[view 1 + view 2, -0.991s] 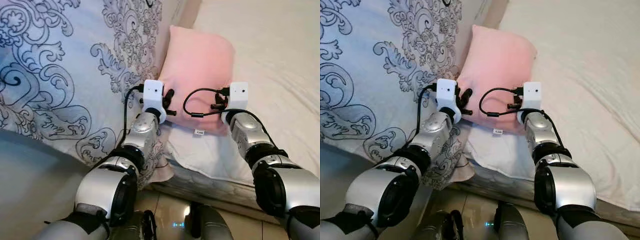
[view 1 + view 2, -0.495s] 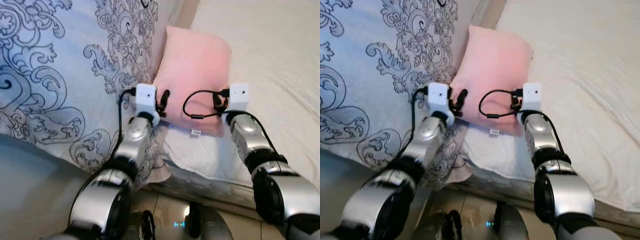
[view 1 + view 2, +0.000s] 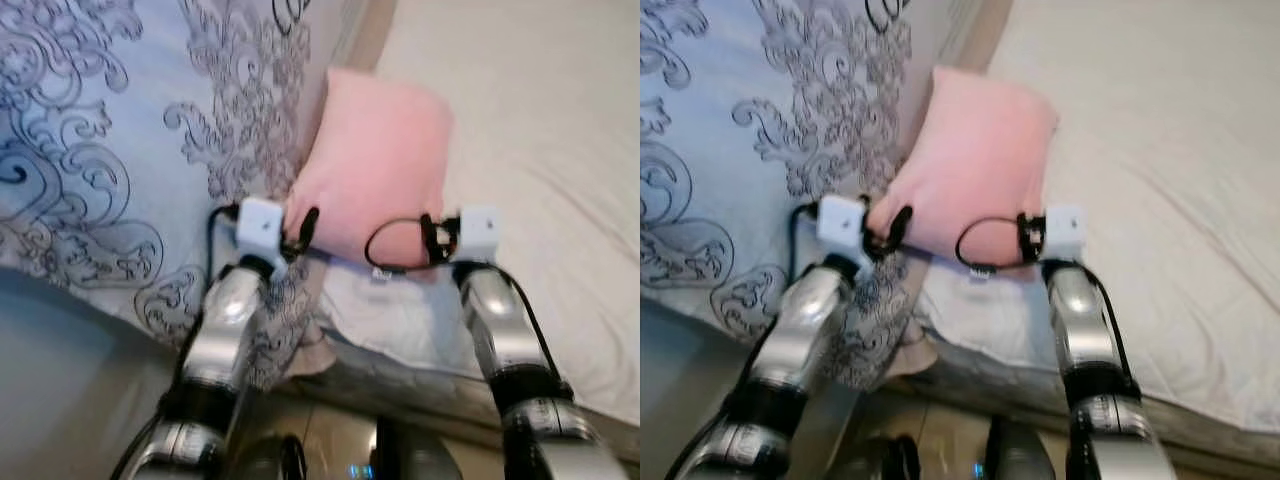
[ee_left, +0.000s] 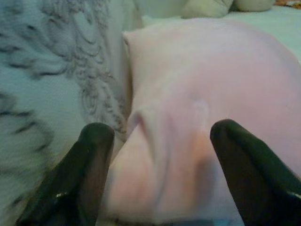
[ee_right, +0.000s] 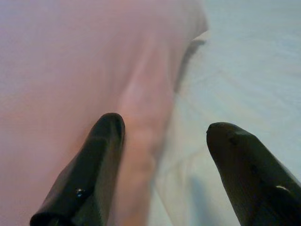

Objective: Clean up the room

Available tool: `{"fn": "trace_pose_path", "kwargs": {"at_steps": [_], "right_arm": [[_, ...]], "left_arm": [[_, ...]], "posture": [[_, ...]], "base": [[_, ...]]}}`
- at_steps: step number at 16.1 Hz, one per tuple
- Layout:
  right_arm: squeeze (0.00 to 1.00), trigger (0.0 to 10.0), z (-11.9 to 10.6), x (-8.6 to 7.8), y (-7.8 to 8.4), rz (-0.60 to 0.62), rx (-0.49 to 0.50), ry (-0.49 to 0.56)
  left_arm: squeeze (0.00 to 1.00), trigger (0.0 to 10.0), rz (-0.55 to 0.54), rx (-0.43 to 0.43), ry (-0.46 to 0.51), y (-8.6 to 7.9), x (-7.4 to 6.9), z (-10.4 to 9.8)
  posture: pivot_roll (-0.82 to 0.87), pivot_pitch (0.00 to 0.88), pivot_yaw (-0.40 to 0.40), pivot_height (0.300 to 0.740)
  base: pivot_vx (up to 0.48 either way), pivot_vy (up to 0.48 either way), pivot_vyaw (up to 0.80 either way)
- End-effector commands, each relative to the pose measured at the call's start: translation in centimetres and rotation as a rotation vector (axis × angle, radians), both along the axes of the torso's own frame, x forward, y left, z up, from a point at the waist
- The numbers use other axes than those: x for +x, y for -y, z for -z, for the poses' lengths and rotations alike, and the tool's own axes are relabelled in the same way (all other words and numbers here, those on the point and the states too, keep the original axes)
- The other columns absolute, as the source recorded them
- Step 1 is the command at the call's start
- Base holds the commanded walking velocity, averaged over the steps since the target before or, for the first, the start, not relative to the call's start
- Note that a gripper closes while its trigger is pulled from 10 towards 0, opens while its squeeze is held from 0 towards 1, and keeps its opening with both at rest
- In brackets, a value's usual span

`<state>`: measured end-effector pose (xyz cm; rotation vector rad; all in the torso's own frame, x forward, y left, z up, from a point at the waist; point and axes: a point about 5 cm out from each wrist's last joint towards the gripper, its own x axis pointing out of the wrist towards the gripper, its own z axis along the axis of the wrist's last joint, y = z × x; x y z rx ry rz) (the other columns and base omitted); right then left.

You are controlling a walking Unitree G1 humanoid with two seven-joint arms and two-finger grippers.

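Pillow-release step: left gripper (image 4: 157,136) and right gripper (image 5: 162,129), both spread open, straddle the near corners of the pink pillow (image 3: 385,160) on the bed (image 3: 540,120); next they likely draw back from it, still open.

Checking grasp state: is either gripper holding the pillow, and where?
Nothing is held now. Both jaws are open, left gripper at the pink pillow's corner, right gripper at its edge.
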<state>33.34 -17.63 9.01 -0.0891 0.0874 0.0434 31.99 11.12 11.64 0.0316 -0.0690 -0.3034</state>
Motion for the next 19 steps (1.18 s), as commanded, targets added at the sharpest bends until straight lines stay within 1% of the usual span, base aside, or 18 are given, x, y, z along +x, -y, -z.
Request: {"fn": "trace_pose_path", "kwargs": {"at_steps": [1,2,3,4,5,6,7,8,9,10,11,12,13,14,15,16,18,19], "right_arm": [[1.00,10.0,-0.7,-0.8,-0.9,-0.020,-0.001,0.046],[1.00,10.0,-0.8,-1.5,-1.1,-0.023,0.014,0.073],[1.00,10.0,-1.0,-2.8,-1.4,-0.028,0.048,0.122],[1.00,10.0,-1.0,-3.9,-1.3,-0.022,0.057,0.145],[1.00,10.0,-1.0,-4.9,-1.1,-0.020,0.057,0.172],[1.00,10.0,-1.2,-5.7,-0.7,-0.018,0.027,0.208],[1.00,10.0,-0.8,-6.3,-0.3,-0.016,0.030,0.208],[1.00,10.0,-0.2,-6.9,0.0,-0.028,0.029,0.191],[1.00,10.0,0.7,-8.0,0.1,-0.042,0.029,0.149],[1.00,10.0,1.4,-9.3,0.7,-0.013,0.030,0.101],[1.00,10.0,2.0,-9.5,1.0,0.015,0.037,0.063],[1.00,10.0,2.9,-9.6,1.9,0.079,0.035,0.005],[0.00,10.0,3.1,-9.3,2.3,0.117,0.051,-0.003],[0.00,10.0,3.0,-8.8,2.4,0.118,0.057,0.010],[0.00,10.0,2.8,-8.3,2.3,0.114,0.058,0.021],[0.00,10.0,2.5,-7.4,1.6,0.096,0.062,0.029],[0.00,10.0,2.2,-6.9,1.1,0.082,0.055,0.040],[0.00,10.0,1.9,-6.4,0.7,0.070,0.051,0.051]], "left_arm": [[1.00,10.0,-0.029,-0.011,0.006,-1.2,-1.0,-0.3],[1.00,10.0,-0.034,-0.029,0.013,-1.4,-1.7,-0.3],[1.00,10.0,-0.042,-0.067,0.011,-1.6,-2.8,0.1],[1.00,10.0,-0.051,-0.102,-0.002,-2.0,-3.6,0.4],[1.00,10.0,-0.055,-0.111,-0.013,-2.3,-4.4,1.0],[1.00,10.0,-0.052,-0.101,-0.022,-2.6,-5.1,1.6],[1.00,10.0,-0.054,-0.080,-0.036,-3.0,-5.5,2.3],[1.00,10.0,-0.052,-0.078,-0.046,-3.2,-5.9,2.7],[1.00,10.0,-0.043,-0.041,-0.064,-3.7,-6.7,3.4],[1.00,10.0,-0.029,-0.024,-0.121,-4.1,-7.7,4.4],[1.00,10.0,-0.041,0.001,-0.133,-4.2,-7.8,4.6],[0.00,10.0,-0.068,0.021,-0.154,-4.3,-7.7,5.0],[0.00,10.0,-0.058,0.015,-0.122,-4.0,-7.2,4.6],[0.00,10.0,-0.046,0.026,-0.105,-3.5,-6.8,4.2],[0.00,10.0,-0.041,0.029,-0.095,-3.4,-6.6,4.1],[0.00,10.0,-0.017,0.016,-0.086,-3.2,-6.2,3.9],[0.00,10.0,-0.024,-0.030,-0.087,-3.1,-5.9,3.7],[0.17,10.0,-0.006,-0.052,-0.076,-2.7,-5.7,3.4]], "posture": [[-0.09,0.002,0.113,0.740],[-0.09,0.000,0.114,0.740],[-0.09,0.000,0.115,0.740],[-0.10,0.000,0.114,0.740],[-0.10,0.000,0.112,0.740],[-0.10,0.000,0.107,0.740],[-0.10,0.000,0.105,0.740],[-0.10,0.000,0.103,0.740],[-0.11,0.000,0.104,0.740],[-0.12,0.000,0.100,0.740],[-0.12,0.000,0.103,0.740],[-0.13,0.000,0.108,0.740],[-0.13,0.000,0.117,0.740],[-0.14,0.000,0.120,0.740],[-0.14,0.000,0.126,0.740],[-0.15,0.000,0.135,0.740],[-0.16,0.000,0.143,0.740],[-0.16,0.000,0.147,0.740]], "base": [[0.000,0.000,0.00],[0.000,0.000,0.00],[0.000,0.000,0.00],[0.000,0.000,0.00],[0.000,0.000,0.00],[0.000,0.000,0.00],[0.000,0.000,0.00],[0.000,0.000,0.00],[0.000,0.000,0.00],[0.000,0.000,0.00],[0.000,0.000,0.00],[0.000,0.000,0.00],[0.000,0.000,0.00],[0.000,0.000,0.00],[0.000,0.000,0.00],[0.000,0.000,0.00],[0.000,-0.129,0.00],[0.000,-0.465,0.00]]}}
